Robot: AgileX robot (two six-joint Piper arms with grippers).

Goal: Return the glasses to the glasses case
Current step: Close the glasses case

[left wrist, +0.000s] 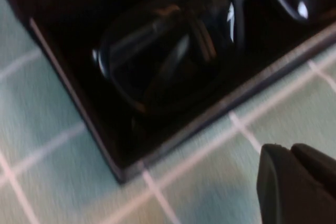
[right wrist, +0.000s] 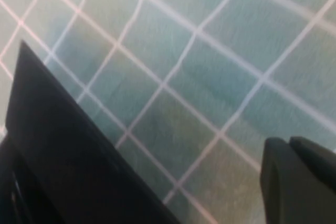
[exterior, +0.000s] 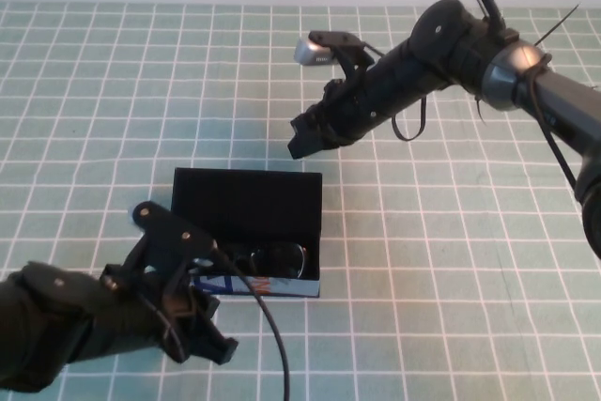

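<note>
The glasses case (exterior: 248,202) lies open in the middle of the table, its lid raised at the back and its blue-and-white side (exterior: 254,285) facing the front. The black glasses (exterior: 274,257) lie inside its tray. My left gripper (exterior: 220,348) is shut and empty, just off the case's front left corner, above the table. In the left wrist view the glasses (left wrist: 168,51) fill the case (left wrist: 173,140), and the left gripper (left wrist: 291,150) hangs over the mat beside it. My right gripper (exterior: 300,145) is shut and empty, above and behind the lid. The right gripper (right wrist: 289,142) shows near the case edge (right wrist: 68,150).
A green mat with a white grid (exterior: 451,260) covers the table. The left arm's cable (exterior: 268,326) runs in front of the case. The right arm (exterior: 441,53) reaches in from the back right.
</note>
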